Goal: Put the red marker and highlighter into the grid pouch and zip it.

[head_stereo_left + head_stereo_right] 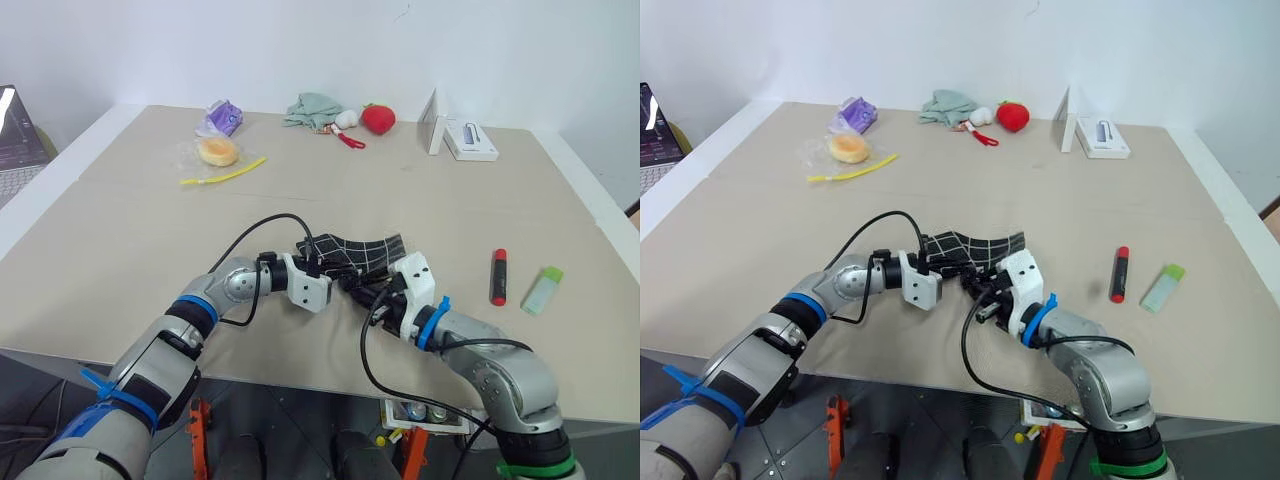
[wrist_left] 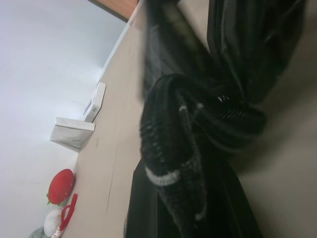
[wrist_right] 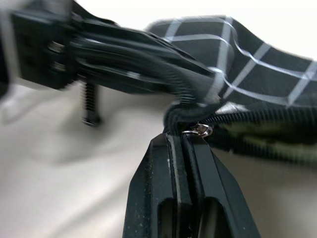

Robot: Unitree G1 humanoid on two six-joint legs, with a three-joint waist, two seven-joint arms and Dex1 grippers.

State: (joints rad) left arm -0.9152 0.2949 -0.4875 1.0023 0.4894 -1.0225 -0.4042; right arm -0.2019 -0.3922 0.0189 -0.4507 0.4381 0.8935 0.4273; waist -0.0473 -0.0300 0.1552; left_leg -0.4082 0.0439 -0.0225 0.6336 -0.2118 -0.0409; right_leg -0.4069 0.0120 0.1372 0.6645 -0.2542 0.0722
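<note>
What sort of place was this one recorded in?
Probably an office or lab test bench rather than a home: a plain beige table against a bare white wall, a laptop on a side surface at its left, and unrelated props along the far edge, such as a strawberry plush and a wrapped bun.

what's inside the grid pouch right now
Nothing of the task's: the red marker and the highlighter lie on the table to its right. The grid pouch is bunched between both shut grippers, so its inside is hidden.
</note>
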